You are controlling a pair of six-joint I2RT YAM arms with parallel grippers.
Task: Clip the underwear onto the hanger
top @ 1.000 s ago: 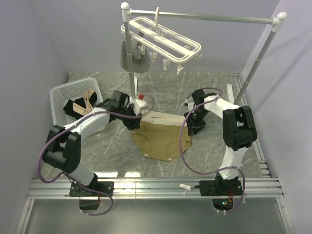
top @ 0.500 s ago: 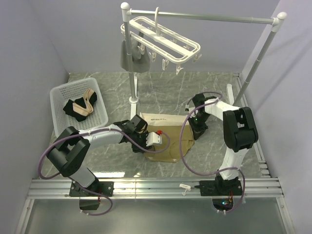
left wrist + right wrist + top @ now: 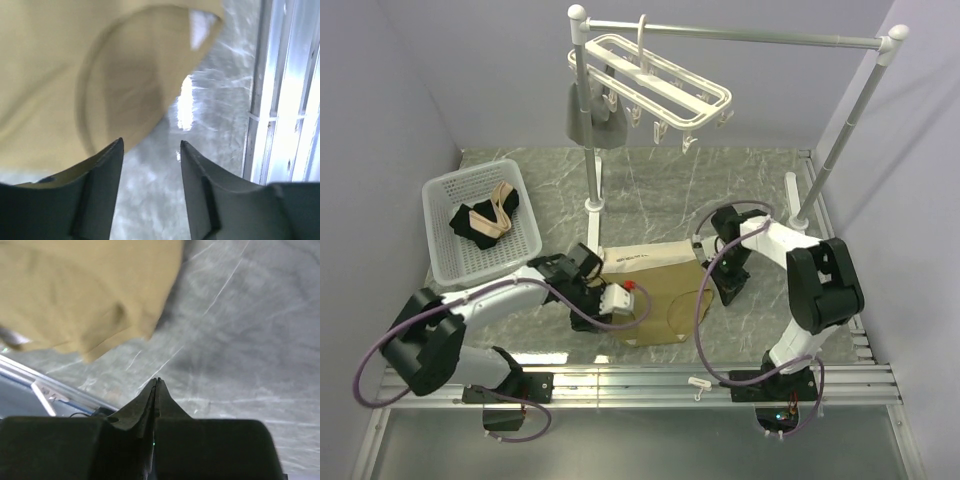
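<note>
The tan underwear [image 3: 660, 290] lies flat on the marble table, its waistband toward the stand. My left gripper [image 3: 623, 303] is open and empty at the underwear's near-left edge. In the left wrist view [image 3: 150, 145] the underwear [image 3: 75, 75] fills the upper left, with one finger [image 3: 100, 190] over its edge. My right gripper [image 3: 720, 294] is shut and empty on the table just right of the underwear. In the right wrist view [image 3: 156, 381] the underwear [image 3: 85, 290] lies apart at the upper left. The white hanger [image 3: 660, 85] hangs from the rail, high at the back.
A silver rail stand [image 3: 740, 36] spans the back, one post [image 3: 592, 170] just behind the underwear. A grey garment [image 3: 590, 120] hangs from the hanger's left end. A white basket [image 3: 445, 255] of black and beige cloths sits left. Metal rails [image 3: 640, 385] line the near edge.
My left gripper has swung from the stand's post toward the near edge, across the underwear's left side. The underwear has shifted slightly nearer and bunched squarer. The right gripper has moved slightly nearer.
</note>
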